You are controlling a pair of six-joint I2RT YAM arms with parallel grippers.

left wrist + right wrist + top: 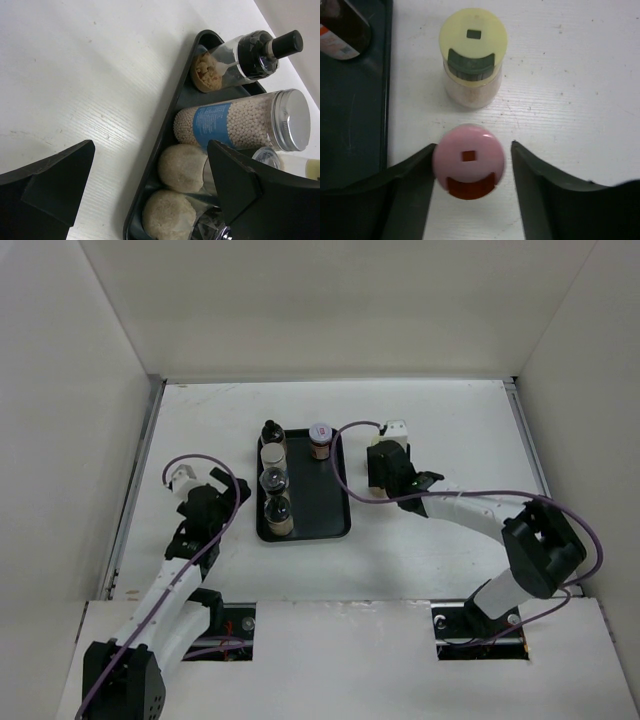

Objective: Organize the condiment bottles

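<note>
The spread right end effector (472, 146) straddles a pink-capped round bottle (468, 157) on the white tabletop (570, 75), perhaps touching one finger. The left end effector (150, 147), also spread, partly hides tan-filled bottles (182, 167) in the black rectangular tray (134, 215).

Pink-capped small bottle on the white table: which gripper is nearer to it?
Right. The right gripper is open around the small pink-capped bottle, a finger on each side. The left gripper is open at the opposite edge of the flat black tray.
</note>
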